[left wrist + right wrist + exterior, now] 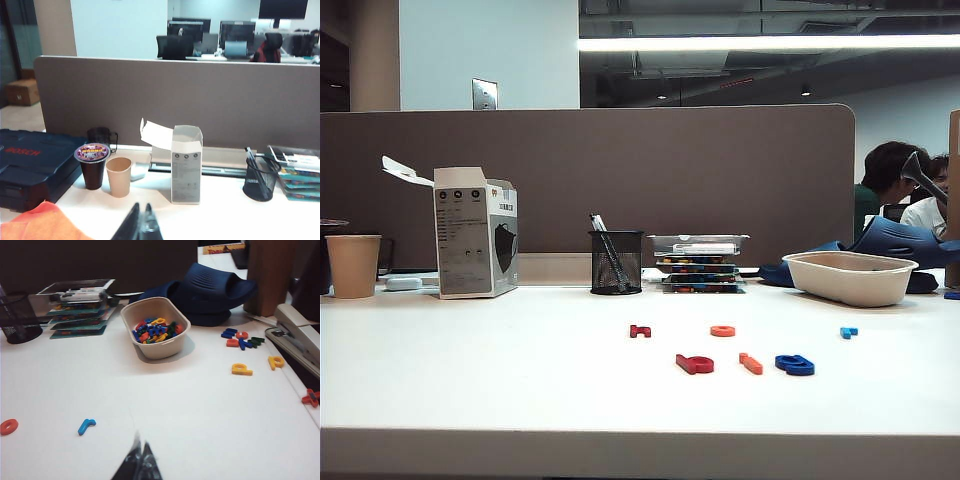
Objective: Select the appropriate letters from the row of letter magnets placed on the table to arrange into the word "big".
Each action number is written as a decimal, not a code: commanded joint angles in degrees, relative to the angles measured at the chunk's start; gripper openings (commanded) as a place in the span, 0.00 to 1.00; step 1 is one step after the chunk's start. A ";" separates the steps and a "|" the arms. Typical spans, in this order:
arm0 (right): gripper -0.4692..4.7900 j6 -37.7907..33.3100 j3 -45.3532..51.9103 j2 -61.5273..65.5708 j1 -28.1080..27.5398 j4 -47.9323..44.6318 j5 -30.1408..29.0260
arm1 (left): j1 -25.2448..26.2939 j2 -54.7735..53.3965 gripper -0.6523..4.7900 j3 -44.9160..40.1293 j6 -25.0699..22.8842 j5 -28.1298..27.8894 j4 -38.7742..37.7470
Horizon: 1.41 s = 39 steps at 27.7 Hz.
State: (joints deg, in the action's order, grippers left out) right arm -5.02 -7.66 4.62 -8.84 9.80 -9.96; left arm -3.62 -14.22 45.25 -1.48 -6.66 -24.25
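**3 letters lie near the front edge, both grippers closed and holding nothing**

On the table [470,350] you see 3 magnets in a line close to the front edge: the bright red "b" [695,364], then the orange "i" [751,363], then the dark blue "g" [795,365]. They lie flat, near each other but not touching.

A little further from the front edge lie 3 more letters, well apart: the small dark red letter [640,331], the orange ring letter [723,330] and the light blue letter [848,332].

You cannot see any arm in the exterior view. In the left wrist view the left gripper [141,225] has its 2 fingers pressed together, with nothing between them, and it hangs above the table in front of the paper cup [119,176] and the white box [186,165]. In the right wrist view the right gripper [140,462] is also closed and holds nothing. It is above bare table, with the light blue letter and the orange ring letter to one side of it and the beige bowl [161,347] of mixed letters further toward the back edge.
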 commanded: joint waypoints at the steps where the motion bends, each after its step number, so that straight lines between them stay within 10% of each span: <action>1: 0.08 0.55 1.07 -0.09 -0.04 -3.56 -0.52 | 0.07 3.28 0.11 -4.52 0.26 0.48 3.32; 26: 0.13 3.50 7.69 -0.48 -0.04 -8.26 -0.48 | 0.02 14.10 0.11 -41.42 1.46 1.55 33.86; 39: 0.13 3.52 7.69 -0.48 -0.07 -8.28 -0.46 | 0.02 14.10 0.11 -44.85 1.49 1.57 31.50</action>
State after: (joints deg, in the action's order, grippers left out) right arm -1.63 -0.30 4.12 -8.84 2.39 -10.33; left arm -3.64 -0.12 0.14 -0.16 -5.34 7.70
